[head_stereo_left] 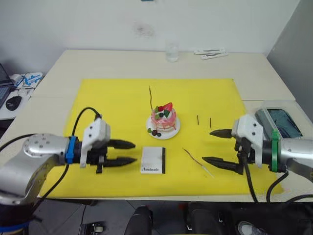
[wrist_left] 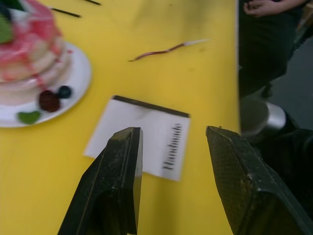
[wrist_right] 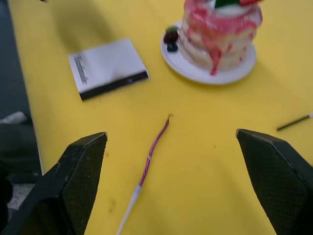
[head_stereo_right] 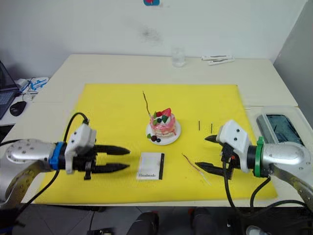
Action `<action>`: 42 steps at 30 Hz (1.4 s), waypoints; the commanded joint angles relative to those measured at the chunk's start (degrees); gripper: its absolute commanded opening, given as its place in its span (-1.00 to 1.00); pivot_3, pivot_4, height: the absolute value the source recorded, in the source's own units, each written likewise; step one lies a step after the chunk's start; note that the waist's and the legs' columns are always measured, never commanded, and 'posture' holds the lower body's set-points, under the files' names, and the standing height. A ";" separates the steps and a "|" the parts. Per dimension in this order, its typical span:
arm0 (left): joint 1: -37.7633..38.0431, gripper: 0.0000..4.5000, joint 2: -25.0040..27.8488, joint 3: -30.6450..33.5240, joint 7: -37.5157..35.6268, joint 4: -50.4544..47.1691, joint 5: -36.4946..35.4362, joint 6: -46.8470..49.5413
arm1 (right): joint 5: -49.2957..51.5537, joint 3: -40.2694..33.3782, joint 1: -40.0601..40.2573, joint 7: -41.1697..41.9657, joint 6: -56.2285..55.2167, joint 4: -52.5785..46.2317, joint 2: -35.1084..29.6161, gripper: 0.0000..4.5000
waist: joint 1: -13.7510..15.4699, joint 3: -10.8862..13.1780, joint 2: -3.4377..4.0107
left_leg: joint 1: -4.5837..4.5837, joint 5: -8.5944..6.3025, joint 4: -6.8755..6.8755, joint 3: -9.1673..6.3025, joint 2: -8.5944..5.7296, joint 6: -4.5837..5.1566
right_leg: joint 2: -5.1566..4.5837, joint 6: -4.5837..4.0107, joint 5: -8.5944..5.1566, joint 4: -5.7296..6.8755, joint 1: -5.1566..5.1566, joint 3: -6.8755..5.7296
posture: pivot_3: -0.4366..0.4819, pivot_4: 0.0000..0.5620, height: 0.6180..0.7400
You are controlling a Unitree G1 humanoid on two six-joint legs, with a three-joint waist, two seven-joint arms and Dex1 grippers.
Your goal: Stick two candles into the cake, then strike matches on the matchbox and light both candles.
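The pink-and-white cake (head_stereo_left: 164, 119) sits on its white plate (head_stereo_left: 174, 131) in the middle of the yellow mat (head_stereo_left: 112, 98). One thin wavy candle (head_stereo_left: 151, 98) stands up from the cake's left side. The other candle (head_stereo_left: 194, 158) lies flat on the mat, right of the matchbox (head_stereo_left: 153, 160). Two short matches (head_stereo_left: 197, 119) (head_stereo_left: 210, 122) lie right of the cake. My left gripper (head_stereo_left: 128, 152) is open, empty, just left of the matchbox. My right gripper (head_stereo_left: 208, 146) is open wide, empty, right of the lying candle (wrist_right: 150, 155).
A glass (head_stereo_left: 171, 51) and white strips (head_stereo_left: 210, 53) lie at the table's far edge. A clear container (head_stereo_left: 281, 120) stands off the mat at the right. A mouse (head_stereo_left: 13, 102) rests on a side desk at left. A person's hand (wrist_left: 264, 6) appears beyond the near table edge.
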 commanded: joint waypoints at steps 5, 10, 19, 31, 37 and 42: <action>0.53 0.06 -1.99 -3.43 2.30 -7.20 -1.35 -1.89 | -8.52 6.25 5.09 -6.97 -0.44 -4.12 3.52 0.98 | -0.06 0.00 0.00 | 0.10 0.04 0.02 0.04 0.05 0.06 | 0.05 -0.09 0.04 0.04 0.04 0.02 | -0.05 -0.47 1.00; -0.82 0.06 -2.57 -4.94 3.02 -8.35 -2.93 -1.07 | -12.36 10.46 6.25 -11.98 0.75 -3.69 8.75 0.98 | -0.10 -0.01 0.00 | 0.10 0.05 0.02 0.04 0.06 0.07 | 0.06 0.01 0.13 0.04 0.03 0.03 | -0.05 -0.47 1.00; -2.27 0.06 -2.66 -5.60 3.88 -7.37 -2.88 -1.47 | -17.35 14.78 7.78 -13.73 1.35 -2.55 12.32 0.72 | -0.12 -0.02 0.00 | 0.07 0.05 0.01 0.04 0.04 0.07 | 0.07 -0.02 0.11 0.01 0.02 0.04 | -0.05 -0.47 1.00; -2.92 0.06 -2.66 -5.34 4.93 -6.86 -2.71 -1.54 | -18.69 15.22 8.52 -13.89 3.70 -4.02 13.54 -0.97 | -0.11 -0.05 -0.04 | 0.11 0.05 0.02 0.01 0.05 0.07 | 0.07 0.00 0.12 0.04 0.06 0.02 | -0.05 -0.47 1.00; -3.10 0.06 -2.64 -5.29 5.29 -6.65 -2.68 -1.48 | -15.90 11.41 6.49 -13.20 6.86 -5.00 15.06 -0.97 | -0.13 -0.05 -0.03 | 0.12 0.05 0.02 0.02 0.05 0.07 | 0.08 0.00 0.12 0.05 0.06 0.03 | -0.05 -0.47 1.00; -3.49 0.06 -2.71 -5.39 5.41 -6.34 -3.05 -1.10 | -10.63 0.14 4.18 -4.40 6.16 -2.95 9.30 -0.97 | -0.11 -0.05 -0.02 | 0.10 0.05 0.04 0.04 0.03 0.07 | 0.07 0.03 0.14 0.04 0.05 0.05 | -0.05 -0.47 1.00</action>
